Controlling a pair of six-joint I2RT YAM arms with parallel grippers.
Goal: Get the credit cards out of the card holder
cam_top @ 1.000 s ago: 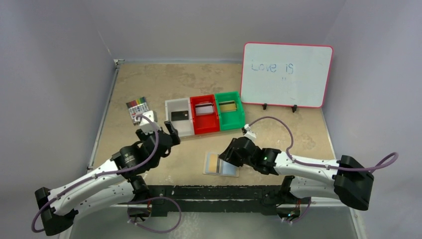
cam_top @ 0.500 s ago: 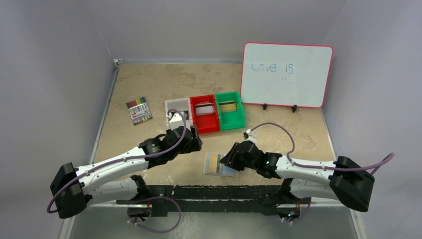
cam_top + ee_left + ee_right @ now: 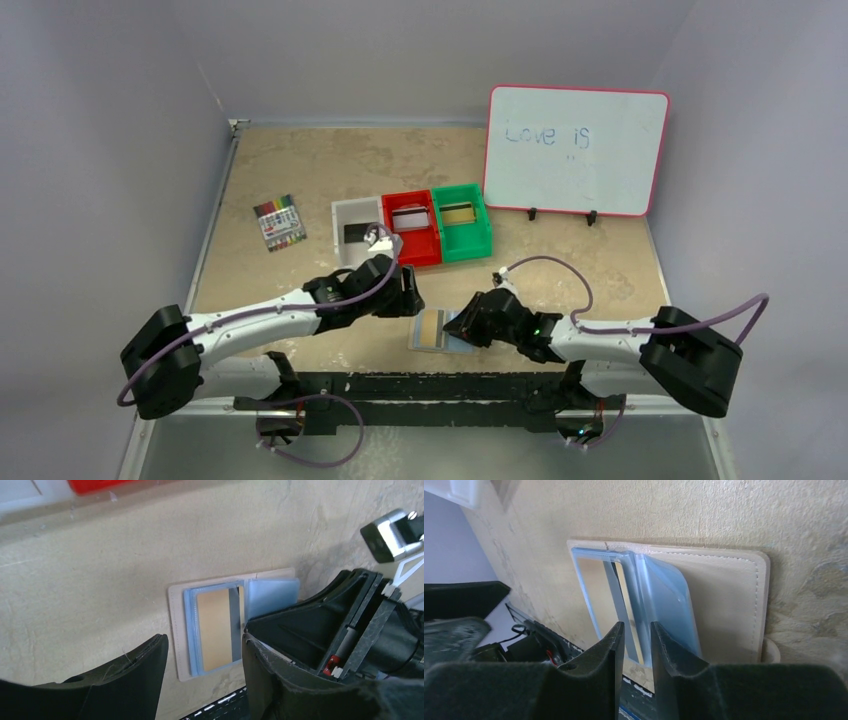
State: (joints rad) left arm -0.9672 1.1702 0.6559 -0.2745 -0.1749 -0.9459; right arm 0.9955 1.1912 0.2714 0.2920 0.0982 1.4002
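At the six o'clock edge of the speckled tan bench (image 3: 300, 170), a beige bifold card holder with pale blue clear sleeves (image 3: 455, 342) is lying open and flat while two robot arms are converging on it. A gold card with a dark stripe (image 3: 214, 630) is sitting inside the sleeve on the holder's nine o'clock half. Left fingers (image 3: 135, 675) are hanging released just above that half, at about ten o'clock of the holder, with nothing between them. Right fingers (image 3: 594, 670), reaching in from three o'clock, are standing only narrowly parted over the loose blue sleeve at the fold; whether they are nipping it cannot be told.

Toward twelve o'clock, a white plastic bin (image 3: 340, 225), a red one (image 3: 415, 255) and a green one (image 3: 468, 245) are each holding a card: black (image 3: 357, 233), silver-grey (image 3: 410, 218) and gold (image 3: 459, 213).

Judging from this, one card is left to pull. The card is lying flush in a slick sleeve, so the left fingers may be catching plastic along with it and dragging the whole holder if the right side is not pinning it firmly. With both wrists crowding one small wallet, the arms are also risking a knock against each other.
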